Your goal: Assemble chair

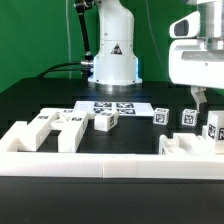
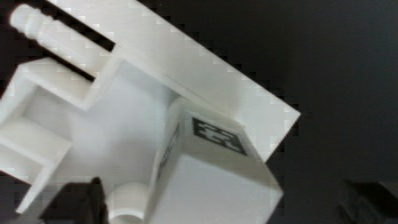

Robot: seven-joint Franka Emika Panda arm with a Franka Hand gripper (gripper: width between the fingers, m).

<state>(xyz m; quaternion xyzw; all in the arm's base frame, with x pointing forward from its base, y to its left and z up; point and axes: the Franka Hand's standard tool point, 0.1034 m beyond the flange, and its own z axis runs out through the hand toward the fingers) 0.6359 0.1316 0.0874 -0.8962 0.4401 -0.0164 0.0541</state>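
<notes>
The chair lies in loose white tagged parts on the black table. Chunky parts (image 1: pixel 40 126) (image 1: pixel 70 122) and a small block (image 1: pixel 105 120) lie at the exterior view's left. Small square pieces (image 1: pixel 160 114) (image 1: pixel 188 117) (image 1: pixel 213 125) lie at the right. A larger part (image 1: pixel 185 146) rests by the front wall. My gripper (image 1: pixel 200 102) hangs just above the right-hand pieces. In the wrist view a flat panel with pegs (image 2: pixel 151 75) and a square tagged piece (image 2: pixel 217 150) fill the picture, very close. The gripper (image 2: pixel 214 208) has dark fingers (image 2: pixel 63 200) standing apart on either side of that piece.
The marker board (image 1: pixel 120 106) lies in front of the white robot base (image 1: pixel 113 55). A low white border wall (image 1: pixel 100 166) runs along the front, with a raised corner at the left (image 1: pixel 15 138). A green backdrop stands behind.
</notes>
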